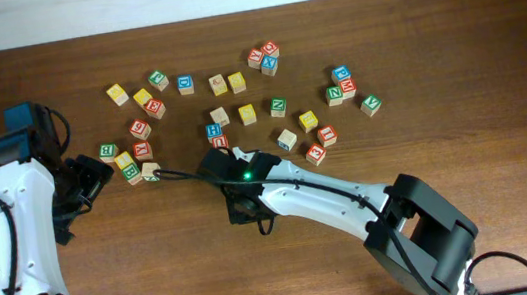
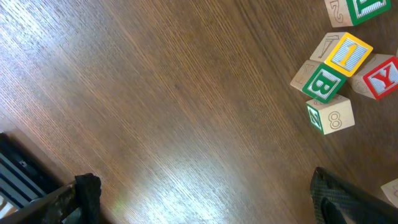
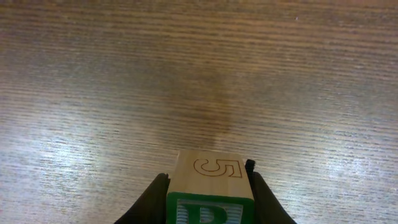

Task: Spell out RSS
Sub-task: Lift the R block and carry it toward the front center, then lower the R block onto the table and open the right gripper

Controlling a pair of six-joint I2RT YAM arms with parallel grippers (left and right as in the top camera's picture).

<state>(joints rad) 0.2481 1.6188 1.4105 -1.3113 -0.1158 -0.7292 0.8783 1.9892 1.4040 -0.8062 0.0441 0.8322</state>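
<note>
My right gripper (image 3: 207,176) is shut on a wooden letter block (image 3: 214,186). Its green-framed face shows a letter cut off by the frame edge, and its side shows a "5". In the overhead view this gripper (image 1: 241,205) hangs over bare table below the block field, and the block is hidden under it. My left gripper (image 2: 205,186) is open and empty over bare wood, left of a small cluster with a yellow "1" block (image 2: 349,52), a green "B" block (image 2: 323,82) and an "8" block (image 2: 333,116). It shows at the left in the overhead view (image 1: 86,181).
Many letter blocks lie scattered across the far half of the table: a left group (image 1: 139,129), a middle group (image 1: 247,113) and a right group (image 1: 342,88). A black cable (image 1: 181,174) runs between the arms. The brown table (image 1: 504,138) reaches the left, right and bottom frame edges.
</note>
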